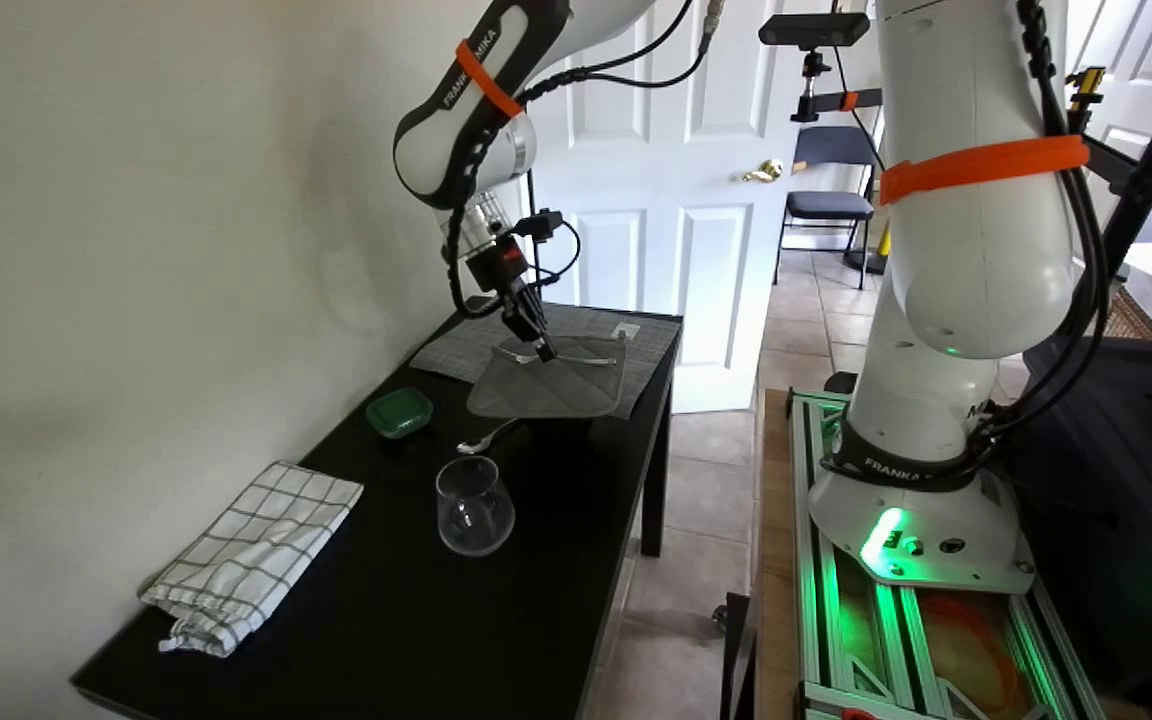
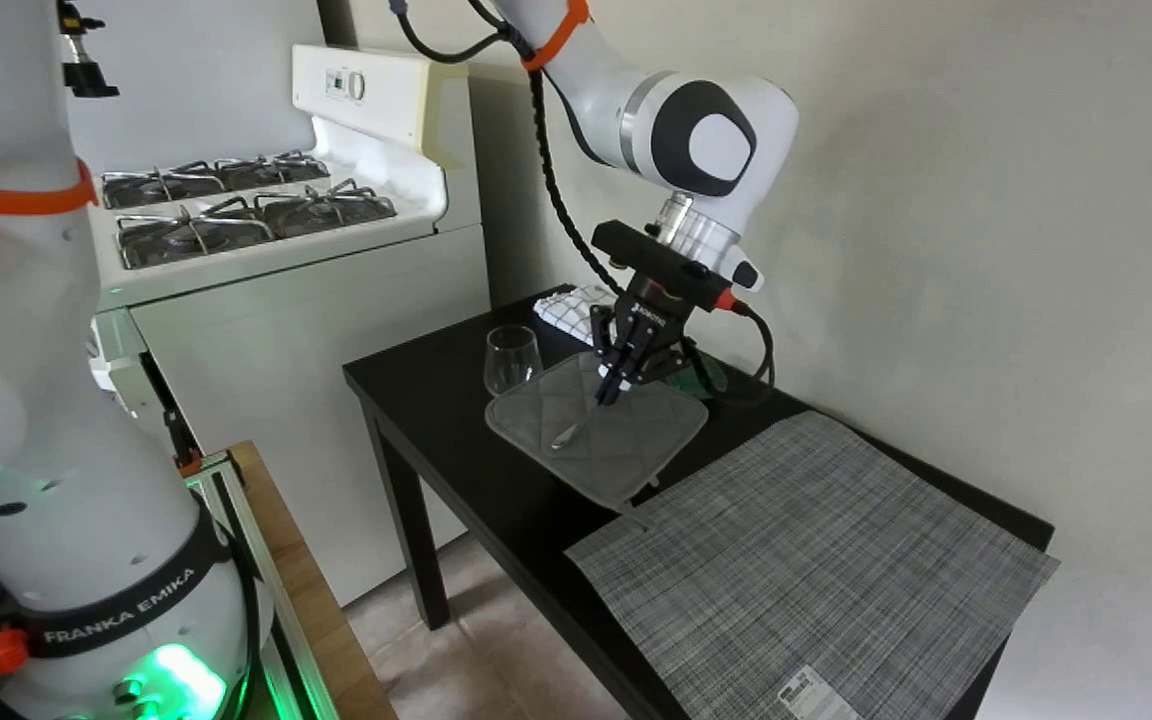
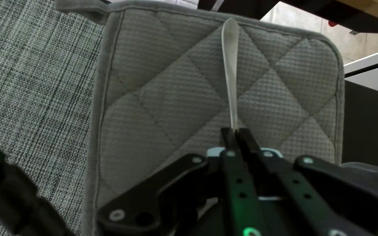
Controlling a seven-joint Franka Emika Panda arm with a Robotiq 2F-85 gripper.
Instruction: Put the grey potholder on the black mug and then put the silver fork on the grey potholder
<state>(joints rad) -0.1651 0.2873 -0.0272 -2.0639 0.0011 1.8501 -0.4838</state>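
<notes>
The grey potholder (image 1: 548, 395) lies flat and raised above the black table; it also shows in an exterior view (image 2: 641, 435) and in the wrist view (image 3: 162, 85). A dark shape beneath it looks like the black mug (image 1: 558, 430), mostly hidden. My gripper (image 1: 544, 352), also in an exterior view (image 2: 609, 395), is over the potholder's middle. In the wrist view its fingertips (image 3: 235, 131) are closed on the silver fork (image 3: 230, 62). The handle points away across the potholder. The fork's head is mostly hidden behind the fingers. I cannot tell whether the fork touches the cloth.
A clear glass (image 1: 474, 505) and a silver spoon (image 1: 481, 442) are near the potholder. A green container (image 1: 399, 413) stands by the wall. A checked towel (image 1: 256, 555) lies at one table end, a grey woven placemat (image 2: 816, 560) at the other.
</notes>
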